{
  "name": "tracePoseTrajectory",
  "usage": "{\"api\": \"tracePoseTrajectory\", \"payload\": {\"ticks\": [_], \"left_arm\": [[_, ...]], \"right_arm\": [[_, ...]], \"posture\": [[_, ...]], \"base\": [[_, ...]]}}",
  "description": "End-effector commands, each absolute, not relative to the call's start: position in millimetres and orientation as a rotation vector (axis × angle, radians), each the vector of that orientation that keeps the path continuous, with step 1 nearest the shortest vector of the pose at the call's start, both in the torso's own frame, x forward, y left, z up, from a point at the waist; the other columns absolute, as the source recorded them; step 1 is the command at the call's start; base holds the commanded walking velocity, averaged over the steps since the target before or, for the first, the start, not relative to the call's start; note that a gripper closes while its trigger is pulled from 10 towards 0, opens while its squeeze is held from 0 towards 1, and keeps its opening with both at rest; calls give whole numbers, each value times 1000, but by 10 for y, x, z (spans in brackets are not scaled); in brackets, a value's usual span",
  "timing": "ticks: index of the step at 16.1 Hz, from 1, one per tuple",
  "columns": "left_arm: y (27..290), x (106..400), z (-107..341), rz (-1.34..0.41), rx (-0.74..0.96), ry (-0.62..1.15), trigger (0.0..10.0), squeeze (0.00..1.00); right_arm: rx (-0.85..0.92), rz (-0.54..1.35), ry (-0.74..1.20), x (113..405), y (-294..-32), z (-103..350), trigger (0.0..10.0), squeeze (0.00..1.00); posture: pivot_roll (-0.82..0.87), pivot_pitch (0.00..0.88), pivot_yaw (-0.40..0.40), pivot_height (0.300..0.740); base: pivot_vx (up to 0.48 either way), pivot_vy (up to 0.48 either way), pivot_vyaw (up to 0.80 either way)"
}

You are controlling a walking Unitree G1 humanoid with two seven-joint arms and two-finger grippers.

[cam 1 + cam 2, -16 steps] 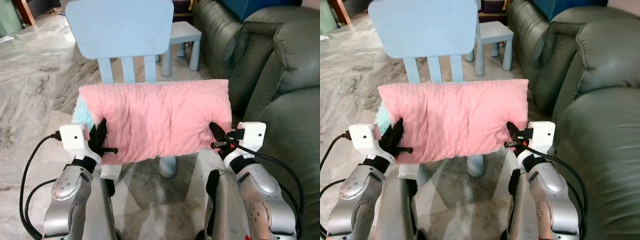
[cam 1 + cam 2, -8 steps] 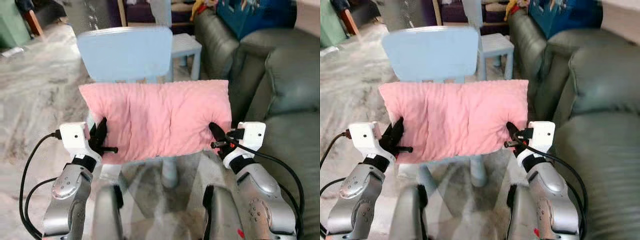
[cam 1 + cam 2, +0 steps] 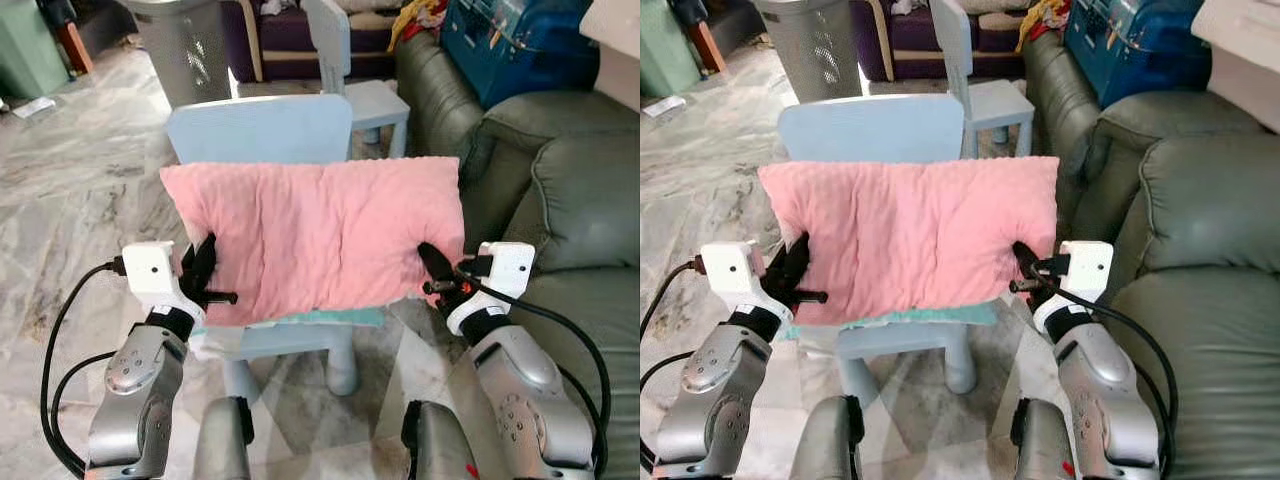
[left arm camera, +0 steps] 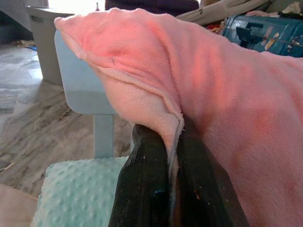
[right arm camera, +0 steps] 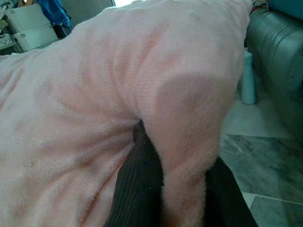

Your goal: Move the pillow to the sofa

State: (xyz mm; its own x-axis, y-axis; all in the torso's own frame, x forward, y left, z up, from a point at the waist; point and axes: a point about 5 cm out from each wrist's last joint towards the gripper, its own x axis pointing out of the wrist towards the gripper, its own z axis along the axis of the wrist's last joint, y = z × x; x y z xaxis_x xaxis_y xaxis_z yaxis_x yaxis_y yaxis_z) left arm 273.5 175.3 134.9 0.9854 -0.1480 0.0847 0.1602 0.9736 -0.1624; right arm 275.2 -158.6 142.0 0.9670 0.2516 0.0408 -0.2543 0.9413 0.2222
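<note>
Pink pillow [image 3: 315, 235] pinched in both grippers — left gripper [image 3: 205, 275], right gripper [image 3: 432, 268] — carry step; next I swing toward the sofa [image 3: 575, 200].

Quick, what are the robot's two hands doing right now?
Left hand: closed, pinching the pink pillow's left edge.
Right hand: closed, pinching the pillow's right edge.

Grey-veined marble floor [image 3: 70, 190] carries a pale blue child's chair [image 3: 262, 128], a grey mesh bin [image 3: 188, 45] behind, and a green leather sofa [image 3: 570, 170] right.
</note>
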Motion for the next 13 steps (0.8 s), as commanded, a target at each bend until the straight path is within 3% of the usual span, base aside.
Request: {"api": "tracePoseTrajectory", "payload": {"ticks": [1, 5, 13], "left_arm": [[1757, 2748, 1368, -159, -152, -80, 10000, 0], [1732, 2760, 1363, -173, -153, -80, 10000, 0], [1693, 2783, 1349, -186, -159, -78, 10000, 0]], "right_arm": [[219, 267, -59, 2758, -1582, 1549, 10000, 0], [213, 251, -74, 2759, -1620, 1571, 10000, 0], [212, 242, -70, 2762, -1650, 1573, 10000, 0]], "posture": [[-110, 0, 24, 564], [-120, 0, 26, 579], [-132, 0, 28, 699]], "base": [[0, 0, 0], [0, 0, 0], [0, 0, 0]]}}
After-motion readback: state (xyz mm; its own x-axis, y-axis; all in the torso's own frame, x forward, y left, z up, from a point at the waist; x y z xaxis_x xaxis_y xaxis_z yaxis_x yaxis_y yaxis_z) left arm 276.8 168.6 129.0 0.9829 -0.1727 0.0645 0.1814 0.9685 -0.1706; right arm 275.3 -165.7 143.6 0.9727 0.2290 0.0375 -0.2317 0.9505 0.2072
